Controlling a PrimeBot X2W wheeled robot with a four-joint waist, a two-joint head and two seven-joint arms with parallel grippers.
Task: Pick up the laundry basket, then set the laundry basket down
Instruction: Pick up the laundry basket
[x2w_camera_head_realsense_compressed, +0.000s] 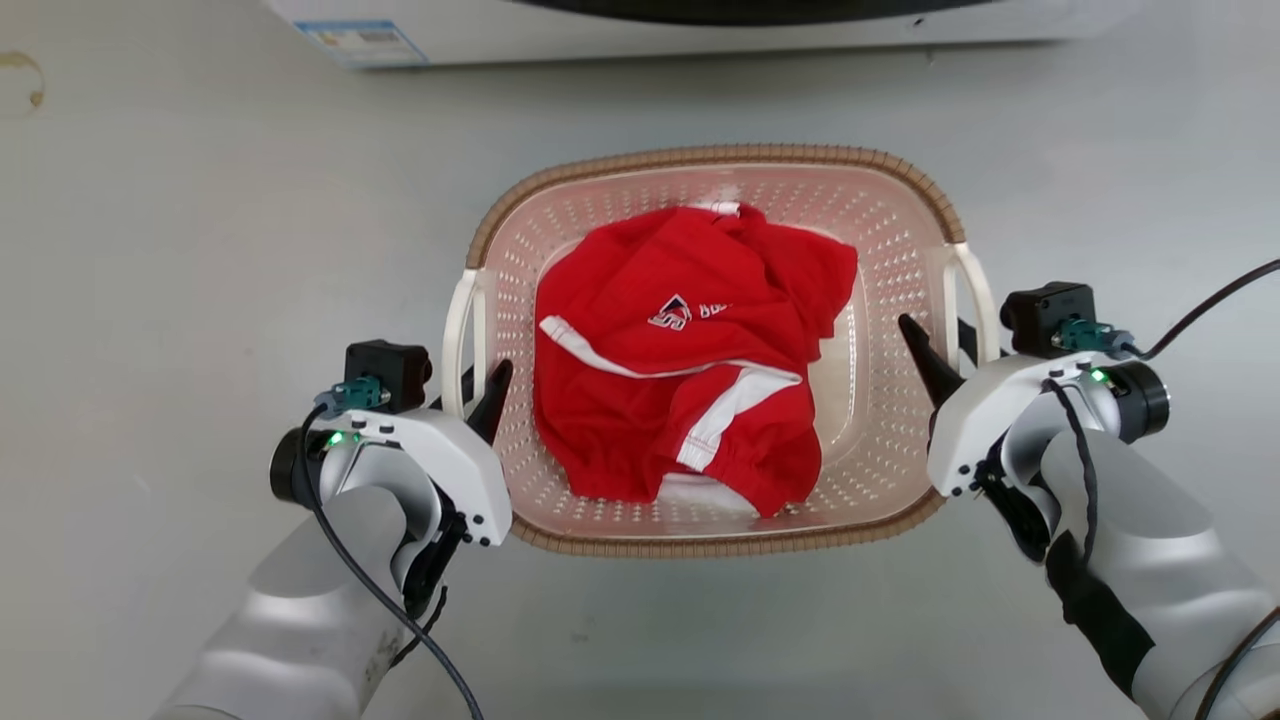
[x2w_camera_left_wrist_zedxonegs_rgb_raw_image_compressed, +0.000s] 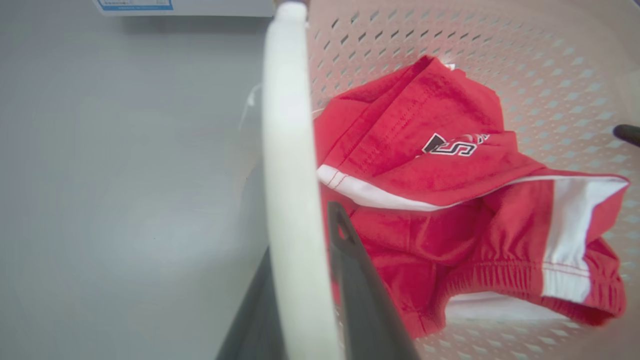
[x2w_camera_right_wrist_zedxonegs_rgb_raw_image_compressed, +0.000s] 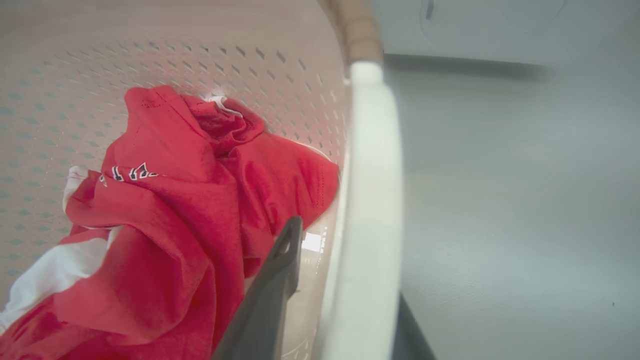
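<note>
You have the laundry basket (x2w_camera_head_realsense_compressed: 720, 155) centred in front of the robot on the grey floor (x2w_camera_head_realsense_compressed: 200, 250), long sides running left to right, brown rim all the way round. You cannot tell from these views whether its bottom touches the floor or hangs just above it. A crumpled red garment (x2w_camera_head_realsense_compressed: 680, 370) with white stripes and a small logo lies inside and covers most of the bottom.

Your left hand (x2w_camera_head_realsense_compressed: 480, 375) is at the basket's left side, astride the white left handle (x2w_camera_head_realsense_compressed: 458, 330). One dark finger is inside the basket wall and the other is outside. In the left wrist view the handle runs up between the two fingers with both tight against it, so the hand is clenched on that handle.

Your right hand (x2w_camera_head_realsense_compressed: 935, 330) mirrors it at the white right handle (x2w_camera_head_realsense_compressed: 985, 300), inner finger inside the basket and outer finger outside. In the right wrist view the outer finger sits against the handle, but the inner finger (x2w_camera_right_wrist_zedxonegs_rgb_raw_image_compressed: 280, 260) only looks apart from it, with a strip of pale wall showing between them. That hand is clenched on the handle too.

The inner fingertips are near the garment. The left one overlaps it in the wrist view, and contact is unclear.

A white appliance (x2w_camera_head_realsense_compressed: 700, 30) with a blue label (x2w_camera_head_realsense_compressed: 360, 42) edges the top of the head view, well apart from the basket.
</note>
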